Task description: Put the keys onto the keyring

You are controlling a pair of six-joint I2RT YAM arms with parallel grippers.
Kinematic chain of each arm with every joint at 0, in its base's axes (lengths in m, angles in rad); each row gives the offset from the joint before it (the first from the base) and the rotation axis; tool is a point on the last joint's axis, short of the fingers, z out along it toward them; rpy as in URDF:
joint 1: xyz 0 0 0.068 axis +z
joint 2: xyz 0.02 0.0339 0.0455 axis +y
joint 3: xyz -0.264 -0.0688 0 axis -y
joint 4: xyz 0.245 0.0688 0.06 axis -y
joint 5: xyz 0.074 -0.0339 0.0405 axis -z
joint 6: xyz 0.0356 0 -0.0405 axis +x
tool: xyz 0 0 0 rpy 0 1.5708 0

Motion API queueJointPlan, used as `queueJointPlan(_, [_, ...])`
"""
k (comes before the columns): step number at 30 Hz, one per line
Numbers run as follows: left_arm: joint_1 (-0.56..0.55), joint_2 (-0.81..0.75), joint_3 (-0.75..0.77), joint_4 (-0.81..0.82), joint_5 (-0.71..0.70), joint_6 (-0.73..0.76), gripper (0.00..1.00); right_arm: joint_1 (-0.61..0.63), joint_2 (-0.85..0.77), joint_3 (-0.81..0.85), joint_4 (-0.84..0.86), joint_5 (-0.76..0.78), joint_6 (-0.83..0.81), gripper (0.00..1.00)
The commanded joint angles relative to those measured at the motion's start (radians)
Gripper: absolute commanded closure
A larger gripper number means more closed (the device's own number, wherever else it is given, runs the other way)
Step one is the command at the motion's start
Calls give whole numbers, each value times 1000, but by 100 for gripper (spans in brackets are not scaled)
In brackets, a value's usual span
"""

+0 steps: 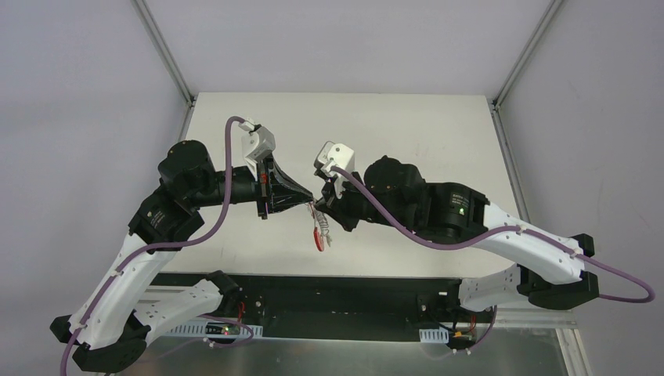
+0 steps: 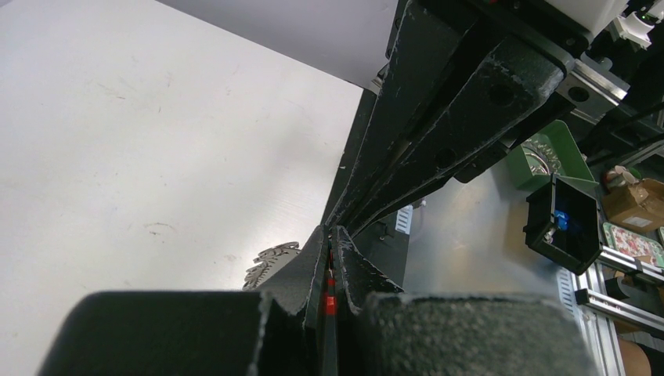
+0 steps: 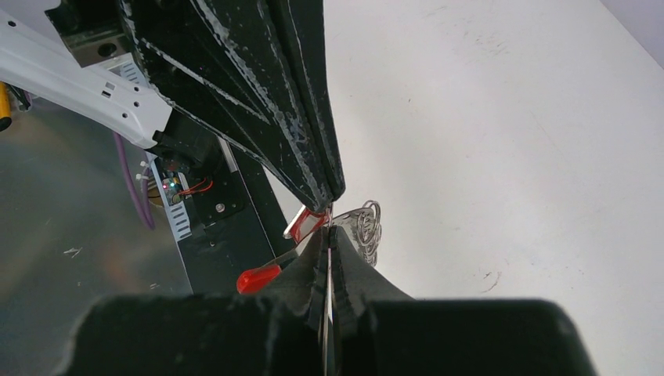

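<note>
Both arms are reached inward over the table (image 1: pixel 407 133) from the near edge, elbows bent outward, so that the left gripper (image 1: pixel 304 200) and the right gripper (image 1: pixel 322 205) are brought tip to tip high above the surface. The left jaws are pressed together, and a thin red piece (image 2: pixel 329 301) is seen nipped between them. The right jaws are likewise closed tight; what is pinched there, if anything, cannot be told. The keys (image 1: pixel 319 233) are hung in a small bunch just below the meeting fingertips, with a red tag (image 3: pixel 258 278) beside the silvery metal.

Off the table, in the left wrist view, a green tray (image 2: pixel 583 160) is seen with a round silvery item (image 2: pixel 540 157) in it. Near it, a black box (image 2: pixel 540 215) is shown open, and something blue (image 2: pixel 562 222) is held inside.
</note>
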Motion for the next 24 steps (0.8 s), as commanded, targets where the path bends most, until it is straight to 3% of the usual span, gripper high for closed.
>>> queueJointPlan(1, [-3,-4,13,35,-3,17,100,5,-12,53,36,-7,15,100])
queueJointPlan(24, [-3,-5,5,35,-40,21,100,5,-42,50,61,-69,57,100])
